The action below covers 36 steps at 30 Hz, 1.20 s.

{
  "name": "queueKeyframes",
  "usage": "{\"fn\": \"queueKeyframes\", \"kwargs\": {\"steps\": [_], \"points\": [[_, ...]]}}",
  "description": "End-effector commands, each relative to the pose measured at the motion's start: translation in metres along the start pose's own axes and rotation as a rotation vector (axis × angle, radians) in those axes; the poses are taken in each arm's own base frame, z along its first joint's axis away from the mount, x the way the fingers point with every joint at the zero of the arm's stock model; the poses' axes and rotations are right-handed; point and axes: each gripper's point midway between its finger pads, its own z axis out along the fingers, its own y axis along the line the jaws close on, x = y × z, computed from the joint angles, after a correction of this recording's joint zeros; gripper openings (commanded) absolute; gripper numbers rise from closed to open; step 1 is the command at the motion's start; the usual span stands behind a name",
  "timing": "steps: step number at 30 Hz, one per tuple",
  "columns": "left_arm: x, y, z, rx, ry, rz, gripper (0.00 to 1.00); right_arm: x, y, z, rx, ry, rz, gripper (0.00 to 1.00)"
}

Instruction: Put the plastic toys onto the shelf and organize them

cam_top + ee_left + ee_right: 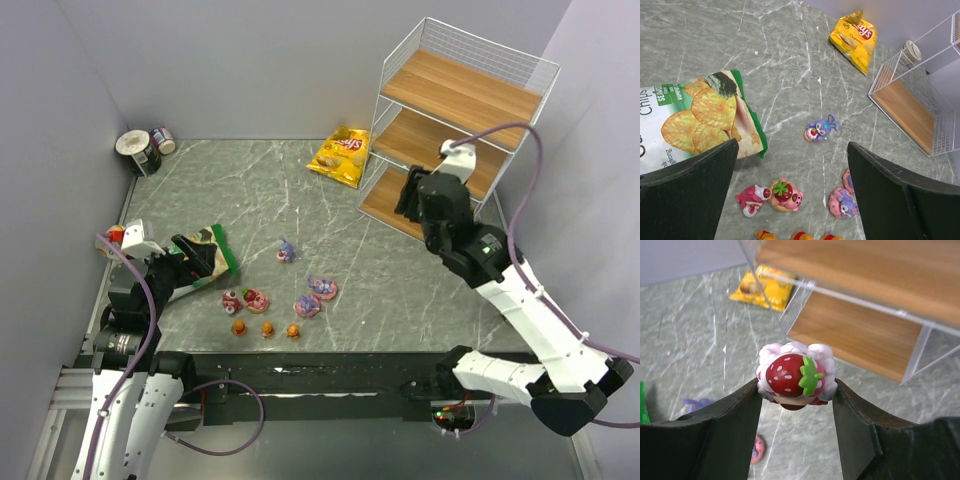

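Note:
My right gripper (796, 389) is shut on a pink-and-red strawberry toy (795, 374) and holds it in the air in front of the shelf (460, 110), level with its lower boards (855, 335). From above, this gripper (408, 195) sits in front of the rack. Other plastic toys lie on the table: two pink-and-red ones (245, 298), three purple-pink ones (306, 305) and three small orange ones (267, 329) in a row. My left gripper (792, 145) hangs open above them, with a strawberry bear (784, 195) and a purple figure (821, 128) below, and it holds nothing.
A green chip bag (690, 120) lies by my left gripper. A yellow chip bag (340, 155) rests just left of the shelf's foot. Tin cans (140, 150) stand in the far left corner. Grey walls close in the table on three sides.

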Motion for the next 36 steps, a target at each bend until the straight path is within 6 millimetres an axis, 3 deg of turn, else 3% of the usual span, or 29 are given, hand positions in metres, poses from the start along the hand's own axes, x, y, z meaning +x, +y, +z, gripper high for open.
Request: {"fn": "queueKeyframes", "kwargs": {"steps": [1, 9, 15, 18, 24, 36], "points": [[-0.009, -0.004, 0.0, 0.009, -0.033, -0.019, 0.96, -0.063, -0.012, -0.012, 0.029, -0.123, 0.025, 0.15], [-0.008, -0.003, 0.001, 0.005, -0.026, -0.019, 0.96, -0.119, -0.027, -0.011, 0.102, -0.187, 0.022, 0.17], [-0.007, -0.001, 0.002, -0.003, -0.025, -0.021, 0.96, -0.161, -0.028, -0.004, 0.128, -0.226, 0.028, 0.18], [-0.008, -0.001, 0.002, -0.006, -0.028, -0.021, 0.96, -0.171, -0.032, 0.002, 0.148, -0.222, 0.026, 0.18], [-0.007, 0.0, 0.002, -0.014, -0.024, -0.023, 0.96, -0.177, -0.045, 0.01, 0.184, -0.183, 0.043, 0.19], [-0.008, -0.001, 0.001, -0.008, -0.028, -0.022, 0.96, -0.166, -0.079, 0.021, 0.27, -0.122, 0.066, 0.21]]}}
